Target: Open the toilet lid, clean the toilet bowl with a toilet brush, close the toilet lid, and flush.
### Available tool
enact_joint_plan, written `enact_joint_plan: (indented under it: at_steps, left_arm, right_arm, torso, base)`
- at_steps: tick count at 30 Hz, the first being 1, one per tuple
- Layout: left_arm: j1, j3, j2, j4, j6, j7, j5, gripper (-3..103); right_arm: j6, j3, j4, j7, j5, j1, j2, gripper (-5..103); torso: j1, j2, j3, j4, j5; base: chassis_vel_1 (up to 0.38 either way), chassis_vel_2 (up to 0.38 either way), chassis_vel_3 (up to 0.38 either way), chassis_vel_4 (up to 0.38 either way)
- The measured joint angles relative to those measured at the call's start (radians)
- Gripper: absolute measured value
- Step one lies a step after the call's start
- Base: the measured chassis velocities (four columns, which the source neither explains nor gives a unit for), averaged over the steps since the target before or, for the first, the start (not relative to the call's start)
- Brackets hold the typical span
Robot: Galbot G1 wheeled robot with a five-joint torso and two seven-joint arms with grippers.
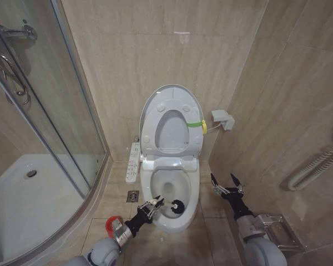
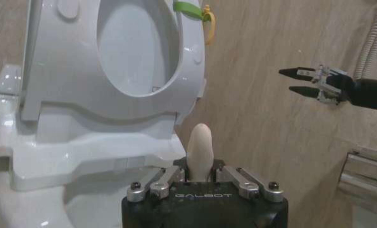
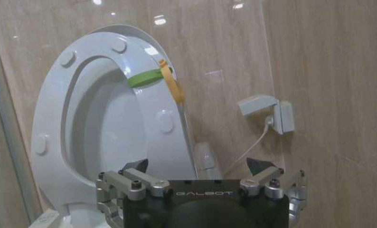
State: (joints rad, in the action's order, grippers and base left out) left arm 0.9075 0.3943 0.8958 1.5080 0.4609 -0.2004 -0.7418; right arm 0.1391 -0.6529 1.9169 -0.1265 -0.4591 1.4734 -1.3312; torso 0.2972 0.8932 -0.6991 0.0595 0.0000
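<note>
- Soft overhead light is filling the room evenly, shadows staying faint.
- Glare spots are shining on the wall tiles.
- Edges are bending slightly.

The white lid is standing raised against the wall; the dark-headed brush is dipping into the bowl.

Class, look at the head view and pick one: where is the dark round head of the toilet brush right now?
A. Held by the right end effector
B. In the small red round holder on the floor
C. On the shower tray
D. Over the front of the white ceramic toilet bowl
D: the left end effector grips the pale-handled, dark-headed toilet brush, whose head sits over the front of the white ceramic toilet bowl; the right end effector hangs open beside it.
</note>
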Motion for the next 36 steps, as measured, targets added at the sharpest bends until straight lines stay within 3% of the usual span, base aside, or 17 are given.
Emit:
enact_joint_plan:
  at_steps: [5, 17, 29, 36]
  left_arm:
    - [-0.033, 0.006, 0.01, -0.029, -0.002, -0.003, -0.015, 22]
    - [-0.155, 0.039, 0.094, -0.228, -0.001, -0.012, -0.041, 22]
    - [-0.106, 0.051, 0.027, -0.051, -0.006, 0.005, -0.042, 22]
    - [-0.108, 0.041, 0.046, -0.127, 0.002, -0.009, -0.01, 22]
  right_arm:
    - [0.0, 0.0, 0.0, 0.0, 0.0, 0.0, 0.0, 100]
    - [0.0, 0.0, 0.0, 0.0, 0.0, 0.0, 0.0, 100]
    - [0.0, 0.0, 0.0, 0.0, 0.0, 0.0, 0.0, 100]
    - [0.0, 0.0, 0.0, 0.0, 0.0, 0.0, 0.0, 100]
  torso:
    - [0.0, 0.0, 0.0, 0.0, 0.0001]
    - [0.0, 0.0, 0.0, 0.0, 0.0]
    - [0.0, 0.0, 0.0, -0.0001, 0.0001]
    - [0.0, 0.0, 0.0, -0.0002, -0.0001]
  base:
    - [0.0, 0.0, 0.0, 0.0]
    - [0.0, 0.0, 0.0, 0.0]
    - [0.0, 0.0, 0.0, 0.0]
    - [0.0, 0.0, 0.0, 0.0]
